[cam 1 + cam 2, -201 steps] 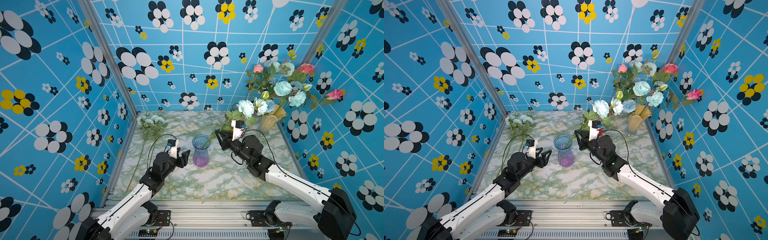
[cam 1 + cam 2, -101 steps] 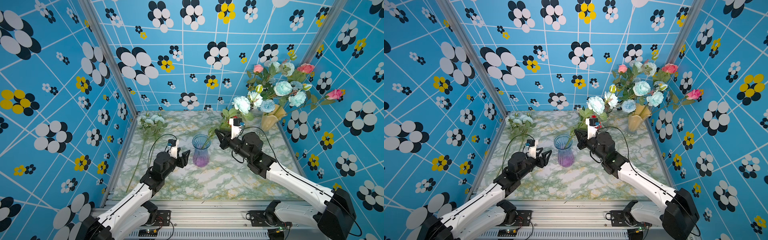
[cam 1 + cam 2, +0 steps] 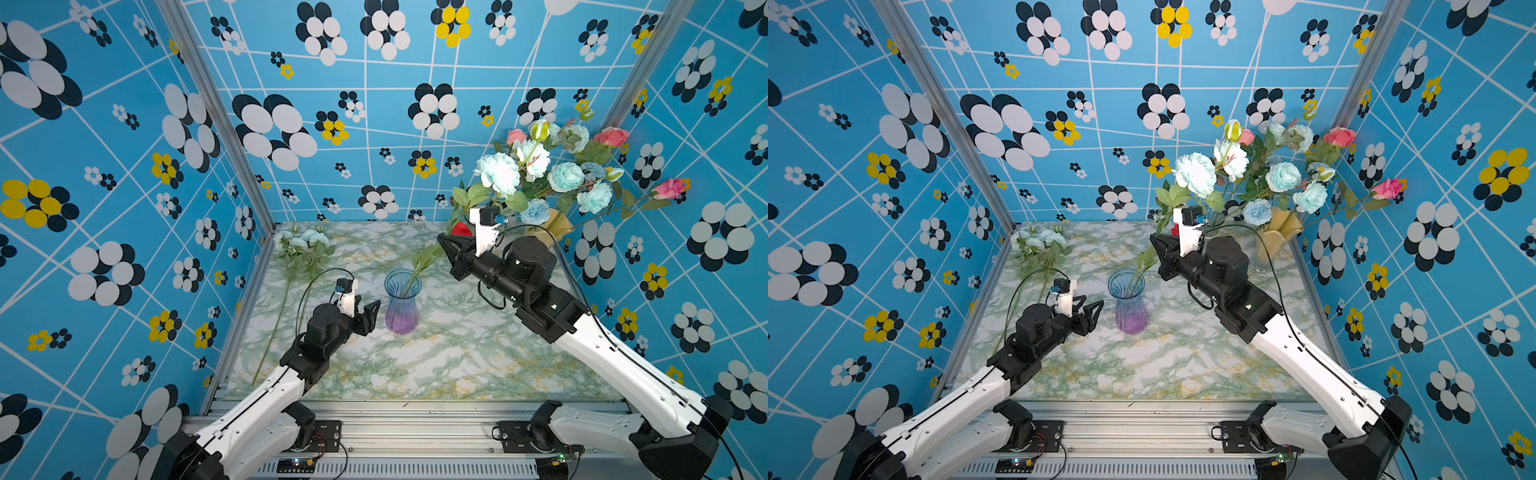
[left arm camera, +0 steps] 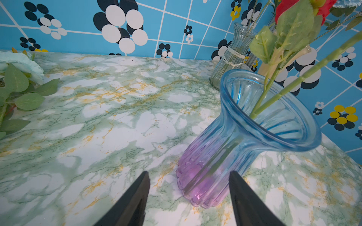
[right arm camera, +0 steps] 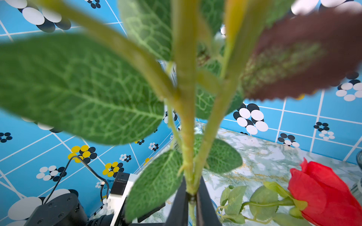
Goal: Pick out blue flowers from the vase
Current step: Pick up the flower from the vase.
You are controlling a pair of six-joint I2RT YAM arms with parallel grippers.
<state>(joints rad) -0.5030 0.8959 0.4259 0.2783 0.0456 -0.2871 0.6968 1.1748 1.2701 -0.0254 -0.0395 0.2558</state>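
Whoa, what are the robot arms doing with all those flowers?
They are picking out blue flowers. The right gripper is shut on the green stem of a blue flower, whose bottom end seems to be inside the blue and purple vase. A red rose leans in that vase too. The left gripper is open just beside the vase, above the table. Another bunch of blue flowers lies on the table. More flowers stand in a yellow vase at the back.

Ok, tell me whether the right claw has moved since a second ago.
Yes. In a top view the right claw, shut on the stem of the blue flowers, sits higher up the picture, farther from the unmoved blue-purple vase.
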